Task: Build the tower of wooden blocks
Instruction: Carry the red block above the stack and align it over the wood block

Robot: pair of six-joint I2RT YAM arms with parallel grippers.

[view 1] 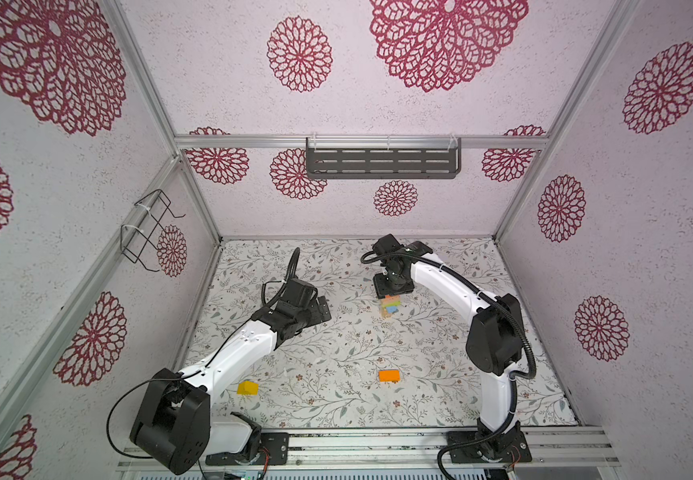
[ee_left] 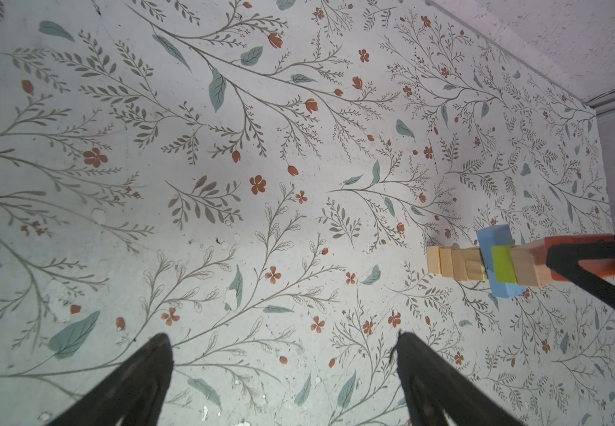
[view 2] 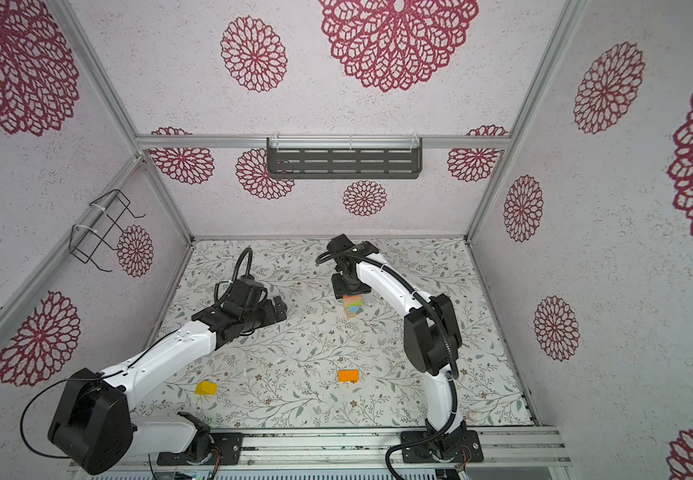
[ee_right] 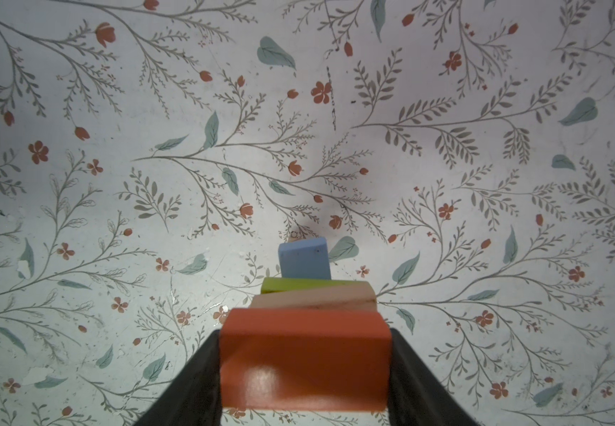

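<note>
The wood block tower (view 1: 390, 308) (view 2: 353, 308) stands at the middle back of the floral mat. In the left wrist view the tower (ee_left: 483, 267) shows plain cubes at its base, then a light blue bar, a lime green bar and a plain bar. A red-orange block (ee_right: 304, 354) lies at its top against the plain bar (ee_right: 317, 299). My right gripper (ee_right: 304, 333) (view 1: 393, 291) is shut on this block from above, one finger on each end. My left gripper (ee_left: 283, 337) (view 1: 321, 309) hovers open and empty to the left of the tower.
A yellow block (view 1: 247, 387) (view 2: 206, 388) lies near the front left, by the left arm. An orange block (view 1: 389, 375) (view 2: 348, 375) lies front centre. A black shelf (view 1: 383, 162) hangs on the back wall and a wire rack (view 1: 149, 228) on the left wall.
</note>
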